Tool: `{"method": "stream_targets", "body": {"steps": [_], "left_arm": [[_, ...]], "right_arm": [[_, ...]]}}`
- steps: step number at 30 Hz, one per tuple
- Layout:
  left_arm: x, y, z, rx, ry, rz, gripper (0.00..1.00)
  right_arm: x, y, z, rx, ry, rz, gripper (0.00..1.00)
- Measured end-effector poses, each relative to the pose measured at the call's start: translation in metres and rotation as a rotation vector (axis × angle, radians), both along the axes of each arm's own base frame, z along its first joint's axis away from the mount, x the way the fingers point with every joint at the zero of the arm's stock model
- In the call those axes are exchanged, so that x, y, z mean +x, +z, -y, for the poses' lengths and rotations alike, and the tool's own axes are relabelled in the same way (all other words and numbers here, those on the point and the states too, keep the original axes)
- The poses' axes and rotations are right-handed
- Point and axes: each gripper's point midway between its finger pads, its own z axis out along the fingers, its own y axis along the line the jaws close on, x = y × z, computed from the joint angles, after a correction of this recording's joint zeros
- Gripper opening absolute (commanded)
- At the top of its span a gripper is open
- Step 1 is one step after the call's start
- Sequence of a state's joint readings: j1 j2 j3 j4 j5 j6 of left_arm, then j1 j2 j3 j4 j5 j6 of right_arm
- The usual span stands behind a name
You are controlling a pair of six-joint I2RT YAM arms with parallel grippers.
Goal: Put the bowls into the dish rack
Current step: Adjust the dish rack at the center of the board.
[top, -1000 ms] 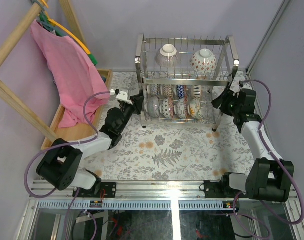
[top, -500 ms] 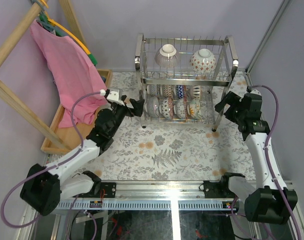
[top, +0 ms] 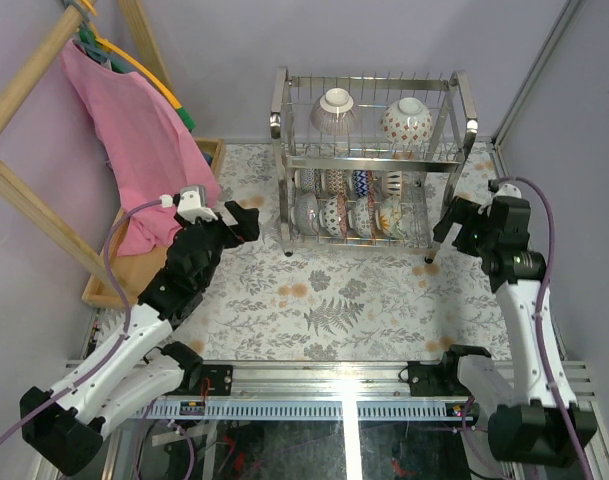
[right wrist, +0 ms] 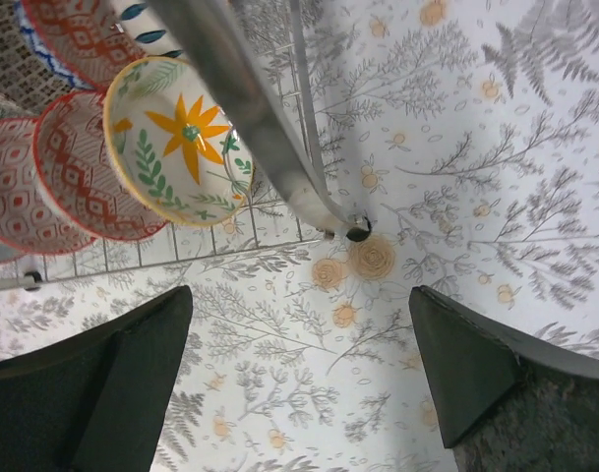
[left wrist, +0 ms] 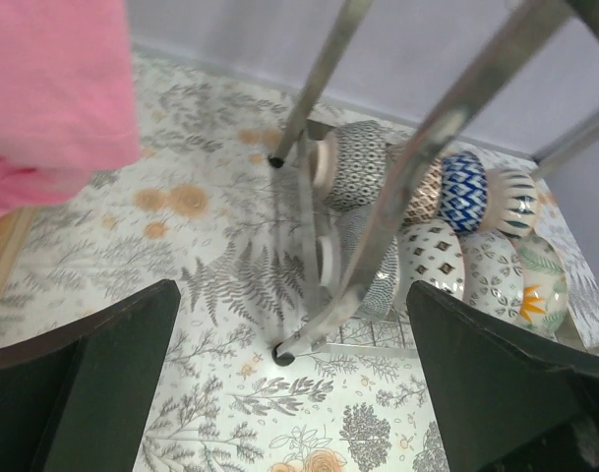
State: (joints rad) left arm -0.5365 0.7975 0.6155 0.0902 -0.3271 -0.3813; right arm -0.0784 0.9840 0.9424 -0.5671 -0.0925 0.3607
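Two bowls sit on the top shelf of the dish rack — the rest stand in rows below. No bowl shows on the bench. The jaws of the left arm and right arm are wide apart, holding nothing, beside the rack. Loading looks done — next, I think, both arms just go home.

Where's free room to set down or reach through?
Free: the tablecloth in front of the rack, between the left gripper and right gripper. Top shelf holds only two bowls, with gaps around them. Crowded: the lower shelf, packed with a row of bowls; the tray at left, partly under pink cloth.
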Motion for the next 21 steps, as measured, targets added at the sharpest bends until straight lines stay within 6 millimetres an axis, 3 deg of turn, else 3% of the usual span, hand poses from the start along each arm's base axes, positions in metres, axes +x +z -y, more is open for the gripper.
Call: {"method": "stream_targets", "body": {"steps": [4,10,13,17,21], "left_arm": [[0.002,-0.003,-0.013,-0.017,0.094,-0.078,1.0],[-0.002,-0.017,-0.016,0.028,0.094,-0.105,1.0],[-0.011,-0.038,-0.026,0.064,0.108,-0.094,1.0],[-0.018,-0.069,-0.043,0.128,0.163,-0.12,1.0],[-0.019,-0.082,-0.06,0.178,0.243,-0.131,1.0]], "right_arm": [[-0.013,0.013,0.001,-0.096,0.076,0.166,0.99],[-0.013,0.007,0.009,-0.202,0.116,0.239,0.99],[-0.009,-0.011,0.009,-0.211,0.132,0.211,0.99],[-0.009,-0.054,0.006,-0.209,0.176,0.131,0.99],[-0.013,-0.089,0.007,-0.215,0.199,0.072,0.99]]}}
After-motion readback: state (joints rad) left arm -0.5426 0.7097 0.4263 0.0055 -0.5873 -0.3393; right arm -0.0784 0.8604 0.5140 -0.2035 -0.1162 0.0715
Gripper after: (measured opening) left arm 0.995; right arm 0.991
